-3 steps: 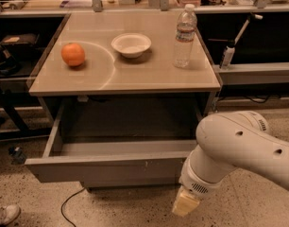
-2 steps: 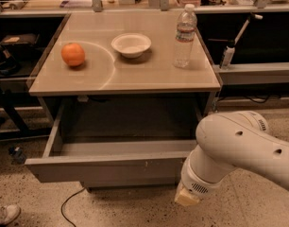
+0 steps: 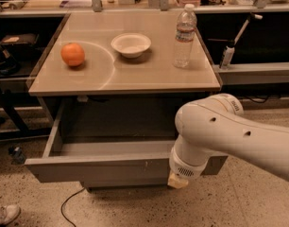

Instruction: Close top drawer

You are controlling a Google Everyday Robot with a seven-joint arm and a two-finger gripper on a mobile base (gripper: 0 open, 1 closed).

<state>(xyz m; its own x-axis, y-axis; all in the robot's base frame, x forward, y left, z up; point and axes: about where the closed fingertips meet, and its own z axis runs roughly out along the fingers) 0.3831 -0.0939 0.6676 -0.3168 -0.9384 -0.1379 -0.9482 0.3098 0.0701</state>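
Top drawer is wide open here, pulled well out from under the table, with its grey front sitting at 6 to 7 o'clock in the view. There are small white scratches on that front, right of centre.

The arm sweeps in from 4 o'clock, big white elbow in the foreground, covering the right end of the drawer. The gripper points down at 5 o'clock, right at the lower edge of the front, and only a pale tip shows beneath the wrist. Whether it's open or closed, I cannot tell. Whether it touches the front is also unclear.

Up on the tabletop, an orange sits at 9 o'clock, a white bowl near 12 and a clear water bottle upright at 2 o'clock, all well apart from one another.

Down on the speckled floor, a cable curls at 7 o'clock below the drawer, and a shoe pokes in at the corner.
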